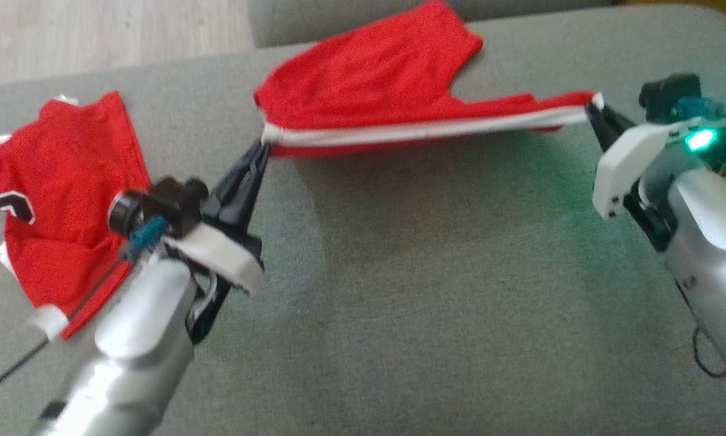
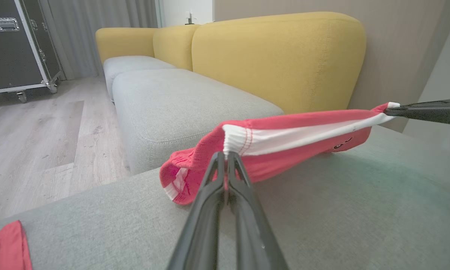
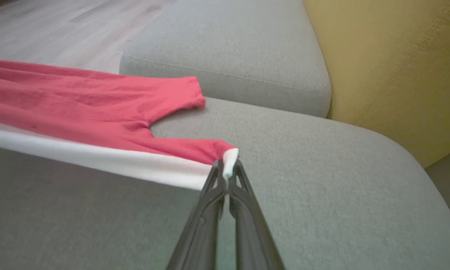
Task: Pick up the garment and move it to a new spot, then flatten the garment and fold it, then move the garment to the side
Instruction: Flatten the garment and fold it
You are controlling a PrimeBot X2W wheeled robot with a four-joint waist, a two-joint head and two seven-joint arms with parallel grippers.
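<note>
You're looking at a wide grey seat cushion [image 1: 435, 303] that takes up most of the head view. At centre left of the frame, a red jersey [image 1: 66, 194] with white trim lies crumpled on it. At upper centre, the red garment [image 1: 369, 79] rests its far part on the cushion, with its white-banded edge lifted off the fabric.

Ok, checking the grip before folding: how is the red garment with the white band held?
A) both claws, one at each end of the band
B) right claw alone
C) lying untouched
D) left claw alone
A: the left claw and right claw each pinch one end of the white band, holding the red garment taut between them.
</note>
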